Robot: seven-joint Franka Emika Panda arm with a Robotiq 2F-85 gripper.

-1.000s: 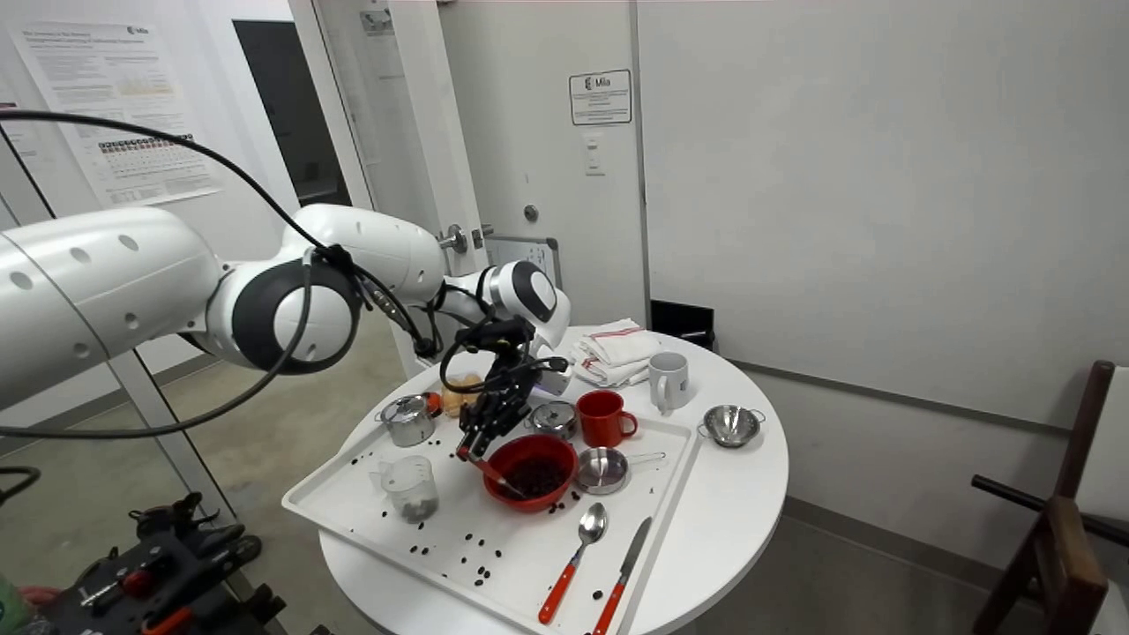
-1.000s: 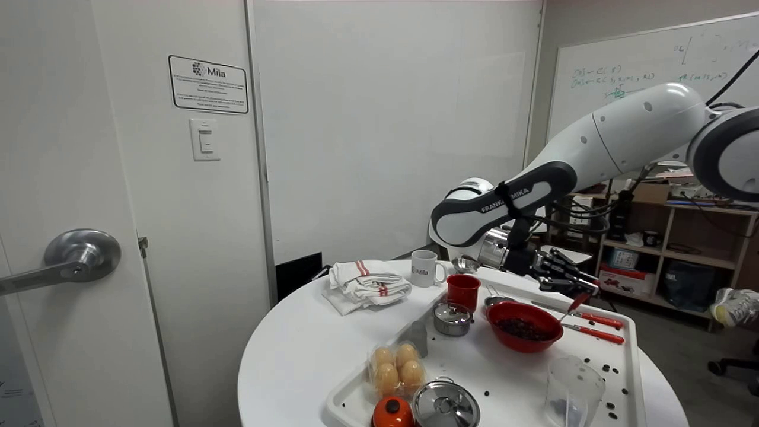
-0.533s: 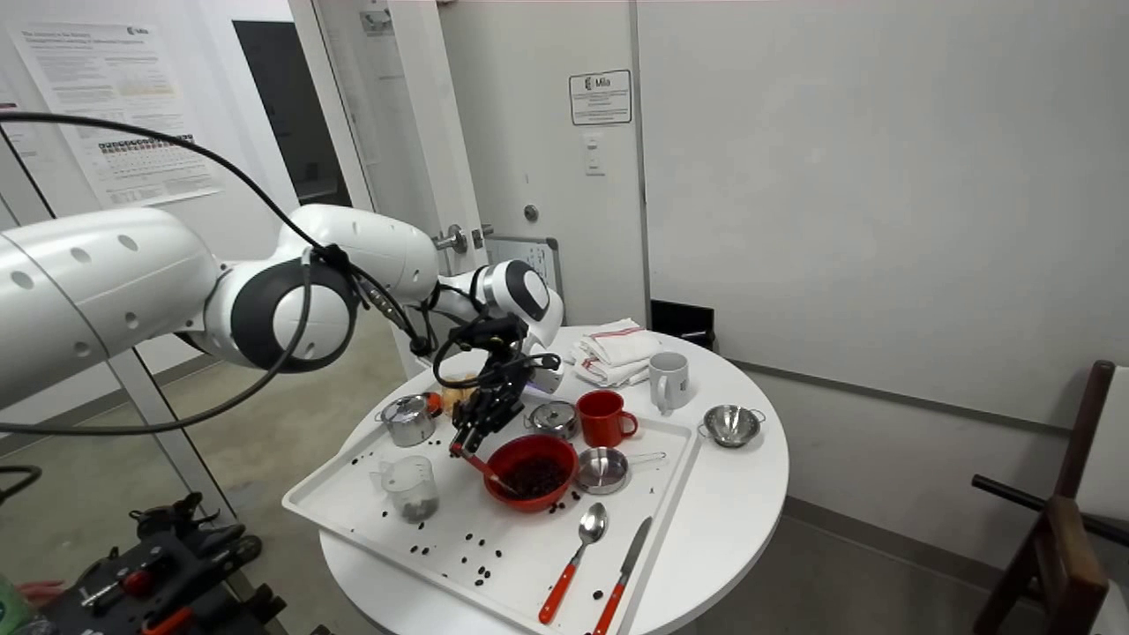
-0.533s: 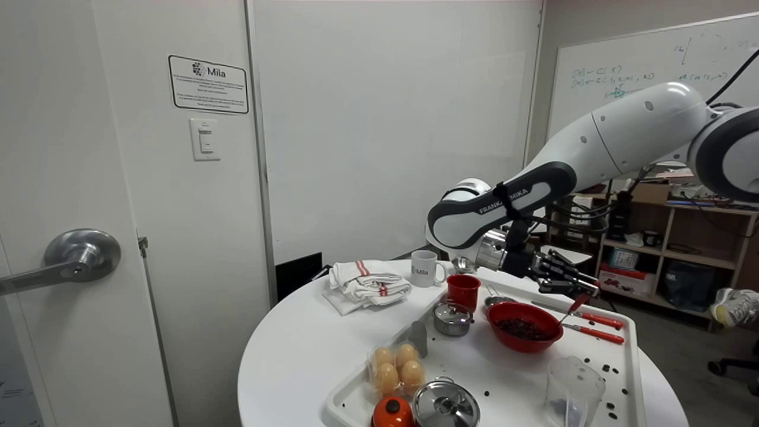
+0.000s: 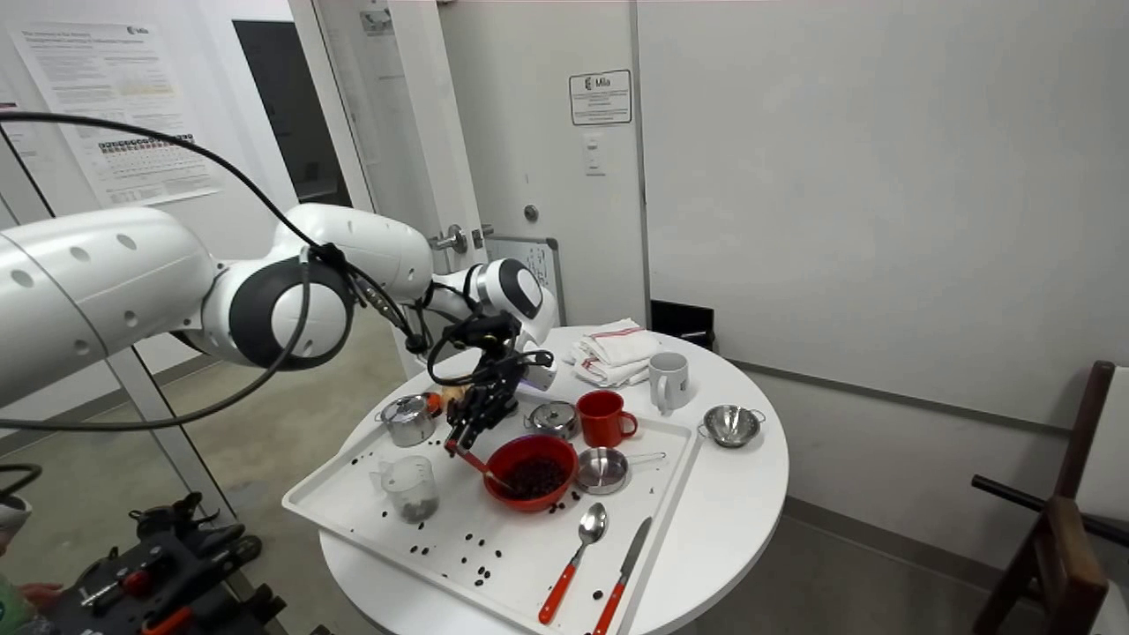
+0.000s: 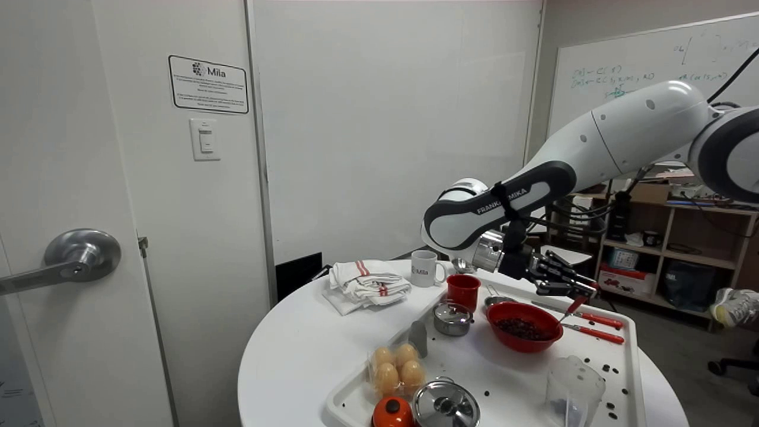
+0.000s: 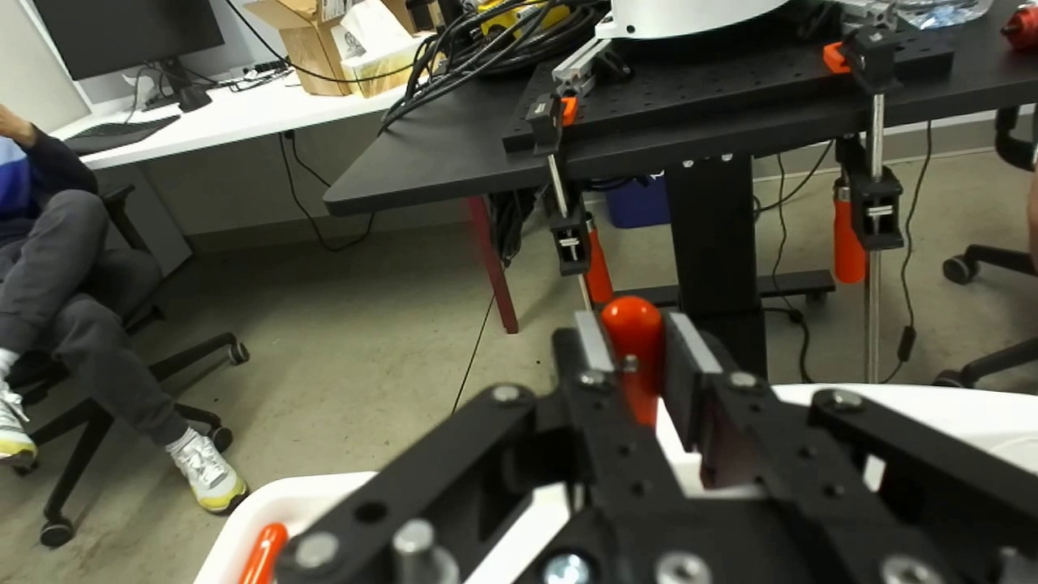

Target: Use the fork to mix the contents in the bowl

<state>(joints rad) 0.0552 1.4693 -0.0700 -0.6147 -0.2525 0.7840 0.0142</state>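
Folded towels (image 6: 367, 284) here, lying by a pale mug (image 6: 423, 270) on the white desk (image 6: 284, 367); over on the tray (image 5: 529, 547), a spoon (image 5: 561, 589) rests beside a knife (image 5: 625, 573), a clear jug (image 5: 413, 485) stands upright, and I'm seeing four eggs (image 6: 391, 375) right next to a shiny lidded pot (image 6: 445, 406)!

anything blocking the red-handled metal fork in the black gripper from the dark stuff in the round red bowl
Nothing visible: the black two-fingered gripper holds the red-handled metal fork slanting over the rim of the round red bowl, its lower end at the dark contents.
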